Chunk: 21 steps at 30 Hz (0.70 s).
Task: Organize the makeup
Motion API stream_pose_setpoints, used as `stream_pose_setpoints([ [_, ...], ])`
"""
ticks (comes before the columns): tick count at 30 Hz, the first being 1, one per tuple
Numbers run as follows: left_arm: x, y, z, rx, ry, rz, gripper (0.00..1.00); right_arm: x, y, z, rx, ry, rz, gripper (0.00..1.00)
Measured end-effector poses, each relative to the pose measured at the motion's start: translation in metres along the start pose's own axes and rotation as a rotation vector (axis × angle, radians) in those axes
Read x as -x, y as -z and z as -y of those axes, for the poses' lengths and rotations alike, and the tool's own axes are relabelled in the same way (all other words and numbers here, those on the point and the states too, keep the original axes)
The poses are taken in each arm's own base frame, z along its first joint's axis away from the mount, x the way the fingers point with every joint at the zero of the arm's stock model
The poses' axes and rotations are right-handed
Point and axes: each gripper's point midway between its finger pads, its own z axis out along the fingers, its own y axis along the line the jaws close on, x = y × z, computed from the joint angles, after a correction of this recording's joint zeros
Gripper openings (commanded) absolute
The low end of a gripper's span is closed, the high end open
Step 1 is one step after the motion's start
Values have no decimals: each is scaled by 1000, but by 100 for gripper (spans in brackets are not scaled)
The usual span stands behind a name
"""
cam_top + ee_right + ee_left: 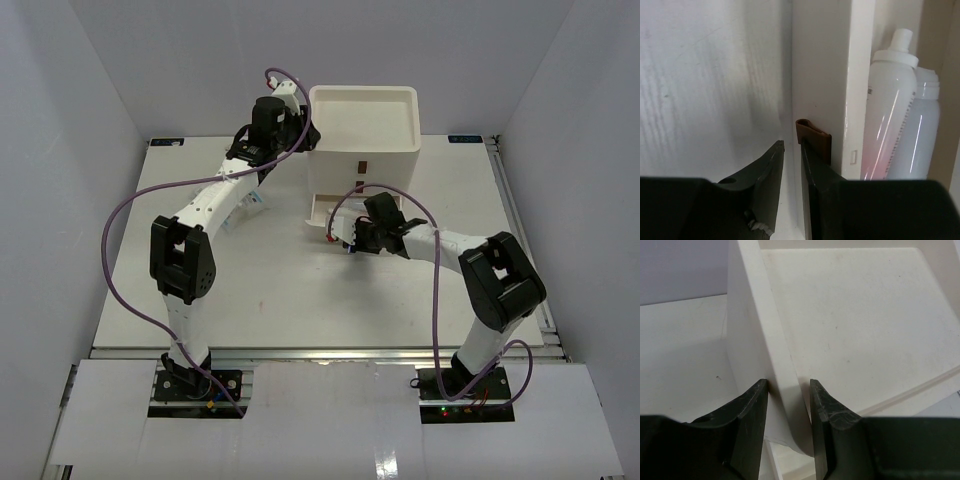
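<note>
– White plastic between your left fingers: what is it?
– The upper left wall of the drawer box (pixel 365 120). My left gripper (pixel 788 400) is closed on that wall, one finger outside it, the other over the shallow tray on top, whose floor is scuffed white.
– And the right?
– My right gripper (pixel 791 147) is down at the pulled-out bottom drawer (pixel 318 205), fingers standing a slim slot apart. The brown handle (pixel 815 142) on the drawer front sits right at the tip of one finger. I cannot tell whether I have it pinched.
– And the things to be sorted?
– Inside that drawer, just behind its front, is a white tube (pixel 890 110) with a pink base, and beside it a frosted tube (pixel 926 135). A pale blue-white item (pixel 256 203) lies on the table (pixel 250 300) under my left forearm, too hidden to name.
</note>
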Motion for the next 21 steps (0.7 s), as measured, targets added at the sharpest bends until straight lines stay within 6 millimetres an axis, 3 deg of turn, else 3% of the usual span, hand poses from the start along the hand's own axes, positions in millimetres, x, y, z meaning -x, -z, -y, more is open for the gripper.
stream_pose_setpoints([
  [7, 0, -1, 0, -4, -5, 7, 39, -2, -11, 21, -109, -65, -48, 27],
  [11, 0, -1, 0, -6, -4, 8, 39, -12, -17, 45, -225, -78, -94, 29],
  [15, 0, -2, 0, -8, -3, 10, 40, -24, -24, 72, -351, -86, -135, 32],
  [21, -1, -2, 0, -10, 3, 15, 40, -39, -25, 93, -469, -97, -182, 43],
])
